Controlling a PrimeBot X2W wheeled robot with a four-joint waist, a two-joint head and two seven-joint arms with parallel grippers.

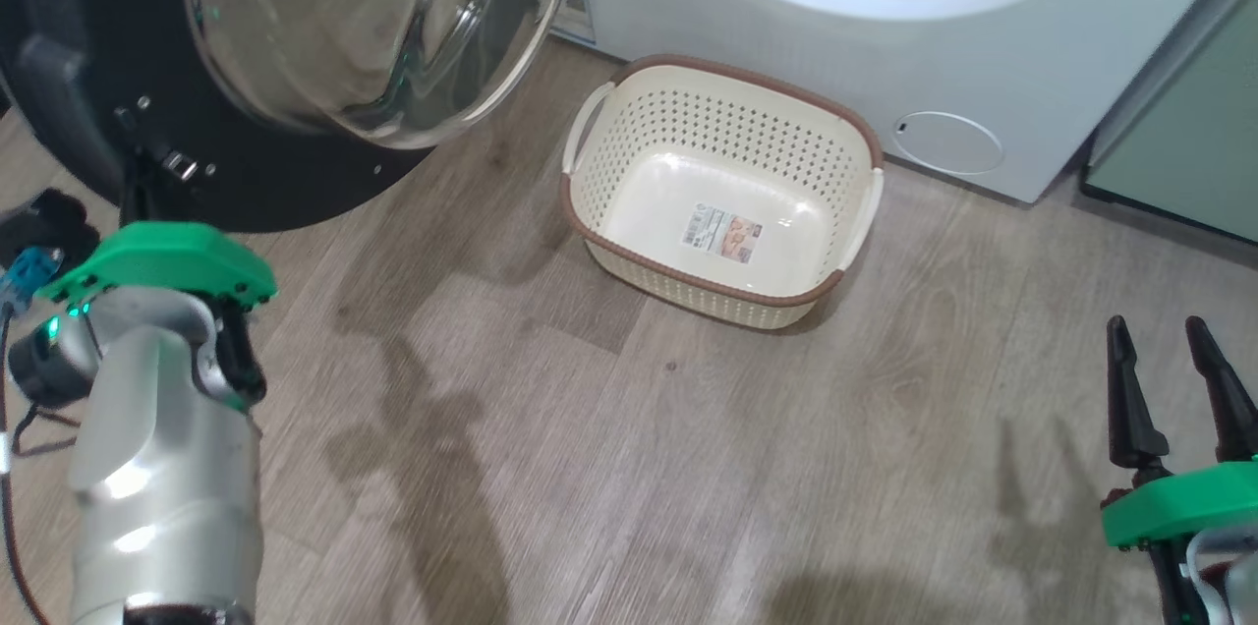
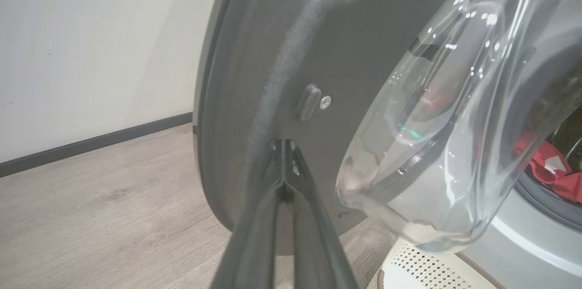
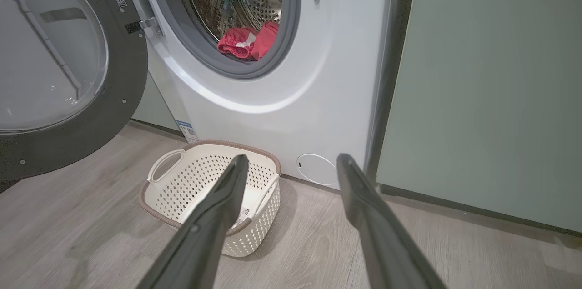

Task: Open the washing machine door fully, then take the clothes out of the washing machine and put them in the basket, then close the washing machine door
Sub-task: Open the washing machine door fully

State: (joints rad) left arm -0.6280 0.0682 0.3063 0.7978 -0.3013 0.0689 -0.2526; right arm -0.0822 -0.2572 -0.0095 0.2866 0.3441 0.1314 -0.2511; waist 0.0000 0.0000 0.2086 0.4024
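Observation:
The washing machine door (image 1: 69, 65) stands swung open at the left, its clear glass bowl (image 1: 373, 26) bulging toward me. My left gripper (image 2: 284, 144) is shut, its tips resting against the door's black inner face (image 2: 354, 52) with nothing between them. Red clothes (image 3: 248, 41) lie at the front lip of the steel drum in the white washing machine (image 3: 327, 75). On the floor before the machine sits the cream basket (image 1: 747, 129), holding nothing but its label sticker. At the lower right of the head view my right gripper (image 1: 1170, 379) hangs open and empty, well short of the basket (image 3: 182, 189).
A pale green cabinet (image 3: 491, 75) stands right beside the machine. Wooden floor (image 1: 639, 468) stretches between me and the basket. A pale wall with a dark skirting (image 2: 91, 143) runs behind the open door.

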